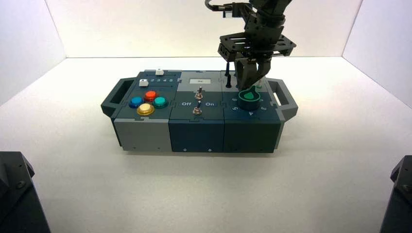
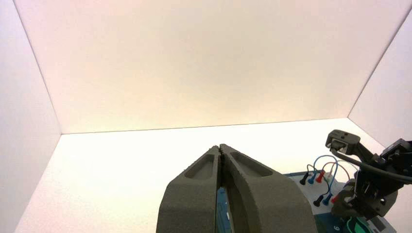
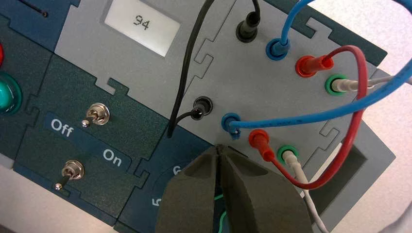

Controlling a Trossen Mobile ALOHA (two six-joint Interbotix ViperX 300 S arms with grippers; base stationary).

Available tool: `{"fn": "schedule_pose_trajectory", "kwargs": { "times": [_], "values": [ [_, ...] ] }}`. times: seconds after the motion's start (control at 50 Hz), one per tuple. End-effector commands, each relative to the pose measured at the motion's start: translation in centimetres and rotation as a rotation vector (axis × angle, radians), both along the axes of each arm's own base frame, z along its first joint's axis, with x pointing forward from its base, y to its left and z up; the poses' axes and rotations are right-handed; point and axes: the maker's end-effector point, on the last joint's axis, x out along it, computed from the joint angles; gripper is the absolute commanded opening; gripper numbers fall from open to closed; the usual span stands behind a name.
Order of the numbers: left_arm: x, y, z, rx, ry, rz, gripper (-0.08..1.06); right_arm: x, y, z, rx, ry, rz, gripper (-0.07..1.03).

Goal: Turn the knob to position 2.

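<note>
The green knob (image 1: pixel 249 95) sits on the right end of the box, inside a curved ring of white digits (image 1: pixel 250 113). My right gripper (image 1: pixel 252 83) hangs shut just above the knob's far side, fingertips together. In the right wrist view its dark fingers (image 3: pixel 194 194) cover most of the knob (image 3: pixel 221 213); only a green edge shows through the slit. Digits 6 (image 3: pixel 177 170) and 5 (image 3: pixel 156 201) show beside the fingers; position 2 is hidden there. My left gripper (image 2: pixel 221 147) is shut and held high, off to the left of the box.
Two metal toggle switches (image 3: pixel 97 115) (image 3: pixel 72 171) stand by the Off/On lettering. A small display (image 3: pixel 142 23) reads 94. Black, blue, red and white wires (image 3: pixel 340 111) loop over the grey socket panel behind the knob. Coloured push buttons (image 1: pixel 145 102) sit on the box's left end.
</note>
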Motion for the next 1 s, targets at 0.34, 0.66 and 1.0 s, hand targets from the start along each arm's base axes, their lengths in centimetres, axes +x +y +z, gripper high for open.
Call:
{"fn": "schedule_pose_trajectory", "kwargs": {
  "times": [0.34, 0.66, 1.0],
  "values": [
    [0.03, -0.14, 0.68, -0.005, -0.013, -0.007, -0.03, 0.89, -0.44, 1.70, 0.022, -0.033, -0.024, -0.02],
    [0.04, -0.11, 0.71, -0.006, -0.014, -0.005, -0.03, 0.71, -0.54, 1.87, 0.020, -0.027, -0.026, -0.02],
    [0.04, -0.12, 0.71, -0.004, -0.015, -0.006, -0.03, 0.05, -0.97, 1.28, 0.008, -0.009, -0.028, -0.02]
  ]
}}
